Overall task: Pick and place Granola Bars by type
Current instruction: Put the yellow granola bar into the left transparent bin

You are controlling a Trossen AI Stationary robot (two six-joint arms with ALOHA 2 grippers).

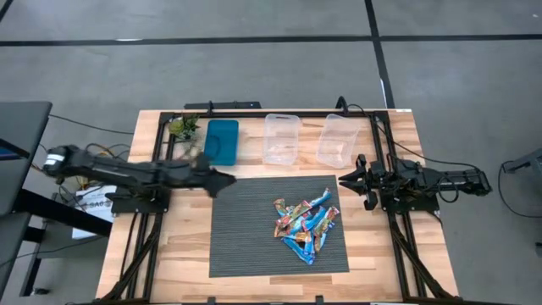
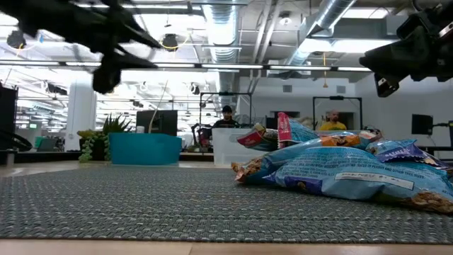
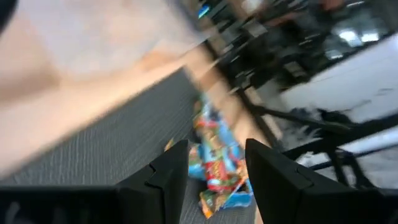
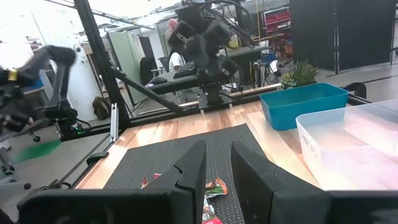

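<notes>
My left end effector (image 1: 222, 181) hangs above the upper left corner of the grey mat (image 1: 246, 237), its fingers (image 3: 168, 171) parted by a narrow gap and holding nothing. My right end effector (image 1: 348, 180) hangs off the mat's upper right edge, fingers (image 4: 193, 165) likewise narrowly apart and empty. The Granola Bars (image 1: 304, 227) lie heaped together on the right half of the mat, blue-white and orange wrappers mixed, with the blue tray (image 1: 222, 140) and two clear tubs (image 1: 281, 138) beyond them on the desk (image 1: 174, 246).

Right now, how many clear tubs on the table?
2. Both stand along the far edge, side by side: one clear tub just right of the blue tray, the other clear tub further right, nearer the right arm. Neither looks hidden.
</notes>
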